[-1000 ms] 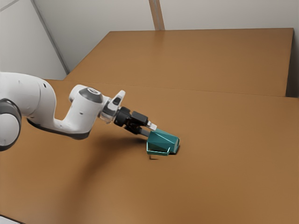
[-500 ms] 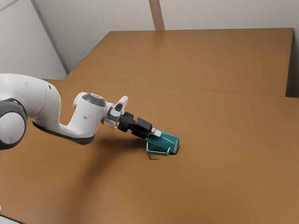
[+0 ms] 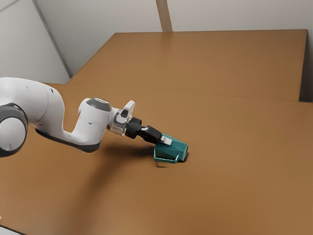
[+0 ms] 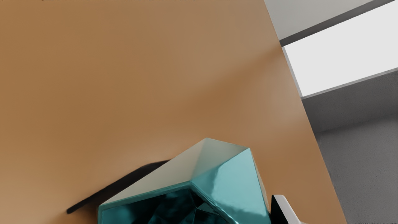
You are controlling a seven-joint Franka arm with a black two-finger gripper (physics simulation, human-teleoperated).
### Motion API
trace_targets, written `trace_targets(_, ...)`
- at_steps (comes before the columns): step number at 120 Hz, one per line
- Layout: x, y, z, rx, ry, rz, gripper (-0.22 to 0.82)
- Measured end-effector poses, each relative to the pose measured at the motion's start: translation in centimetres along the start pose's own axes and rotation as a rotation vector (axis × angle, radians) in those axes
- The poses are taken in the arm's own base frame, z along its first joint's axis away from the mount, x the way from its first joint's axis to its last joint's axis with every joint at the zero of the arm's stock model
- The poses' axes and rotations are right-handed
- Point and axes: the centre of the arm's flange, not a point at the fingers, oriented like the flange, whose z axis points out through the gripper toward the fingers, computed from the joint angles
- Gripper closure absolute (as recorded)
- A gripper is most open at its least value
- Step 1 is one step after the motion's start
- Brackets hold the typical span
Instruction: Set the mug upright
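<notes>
Right at the end effector (image 3: 166, 140), the angular teal mug (image 3: 177, 147) lies tipped on its side, mouth facing back toward the arm (image 3: 93, 122). Reaching it looks done; turning it onto its base remains. Whether the end effector stands wide, narrow or gripping, one cannot tell. Under both spreads a smooth brown bench (image 3: 234, 171), seamed farther out; beyond its edge are pale walls (image 3: 107, 29) and a bright white panel (image 4: 342, 53).

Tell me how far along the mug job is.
Reaching looks done: the gripper is at the mug's open end. Getting a hold is probably in hand, but I can't tell whether it grips. Righting is left: the mug lies on its side on the table.
</notes>
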Motion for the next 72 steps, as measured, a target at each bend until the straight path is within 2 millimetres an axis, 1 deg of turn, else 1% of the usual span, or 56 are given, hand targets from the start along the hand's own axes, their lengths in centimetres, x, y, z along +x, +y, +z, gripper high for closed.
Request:
trace_targets(31, 0.5, 1.0, -0.1, -0.008, 0.006, 0.048, 0.74)
trace_targets(55, 1.9, 4.4, -1.1, 0.033, -0.004, 0.133, 0.77)
trace_targets(72, 2.5, 6.4, -2.7, 0.151, -0.098, 0.207, 0.77)
